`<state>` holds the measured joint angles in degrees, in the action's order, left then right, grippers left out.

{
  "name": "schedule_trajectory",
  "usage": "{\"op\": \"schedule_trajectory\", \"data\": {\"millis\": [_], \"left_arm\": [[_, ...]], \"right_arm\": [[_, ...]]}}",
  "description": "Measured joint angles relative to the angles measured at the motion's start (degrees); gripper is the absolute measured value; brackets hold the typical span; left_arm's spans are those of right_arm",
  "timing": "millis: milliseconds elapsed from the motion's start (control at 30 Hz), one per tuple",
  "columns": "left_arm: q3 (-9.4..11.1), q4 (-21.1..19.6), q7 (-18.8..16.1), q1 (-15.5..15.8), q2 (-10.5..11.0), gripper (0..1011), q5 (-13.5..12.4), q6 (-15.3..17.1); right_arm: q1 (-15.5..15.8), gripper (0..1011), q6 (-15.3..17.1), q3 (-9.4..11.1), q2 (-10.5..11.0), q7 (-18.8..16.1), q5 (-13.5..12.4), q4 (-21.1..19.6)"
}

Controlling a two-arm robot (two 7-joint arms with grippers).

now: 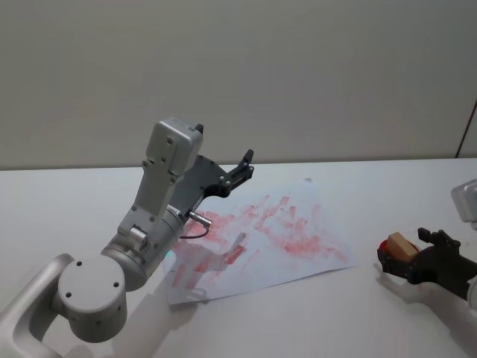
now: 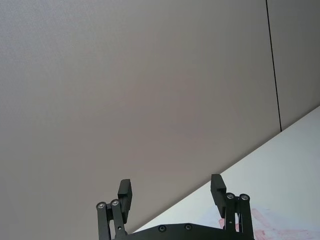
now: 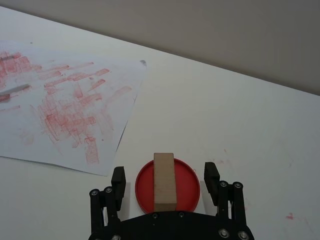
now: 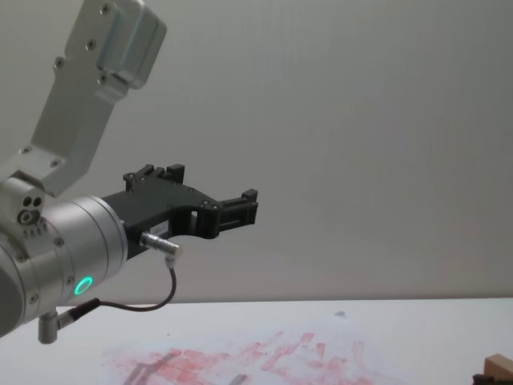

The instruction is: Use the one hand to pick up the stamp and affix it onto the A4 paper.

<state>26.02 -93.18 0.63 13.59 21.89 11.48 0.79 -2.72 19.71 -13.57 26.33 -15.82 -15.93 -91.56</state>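
Near the tabletop's right edge, the right gripper (image 3: 164, 185) has its jaws spread wide on either side of the stamp (image 3: 164, 180), which stands on a red disc (image 3: 168, 186), untouched. The paper (image 1: 279, 239) lies mid-table. Above its far-left part the left gripper (image 2: 172, 195) hangs raised, jaws wide apart and empty.

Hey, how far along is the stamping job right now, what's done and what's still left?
Done: the A4 paper already carries many red prints, though none can be tied to this attempt. In hand: the right gripper is open with a finger on each side of the stamp, which stands on the red ink pad. Left: draw the hand away from it. The left gripper is open, raised above the paper.
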Motion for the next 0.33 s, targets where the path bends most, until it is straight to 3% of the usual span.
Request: {"op": "schedule_trajectory", "data": {"millis": [100, 333], "left_arm": [[0.0, 0.0, 0.0, 0.0, 0.0, 1001, 0.0, 0.0], [0.0, 0.0, 0.0, 0.0, 0.0, 1001, 0.0, 0.0]], "right_arm": [[0.0, 1000, 0.0, 0.0, 0.0, 0.0, 0.0, 0.0], [0.0, 1001, 0.1, 0.0, 0.0, 0.0, 0.0, 0.0]]}}
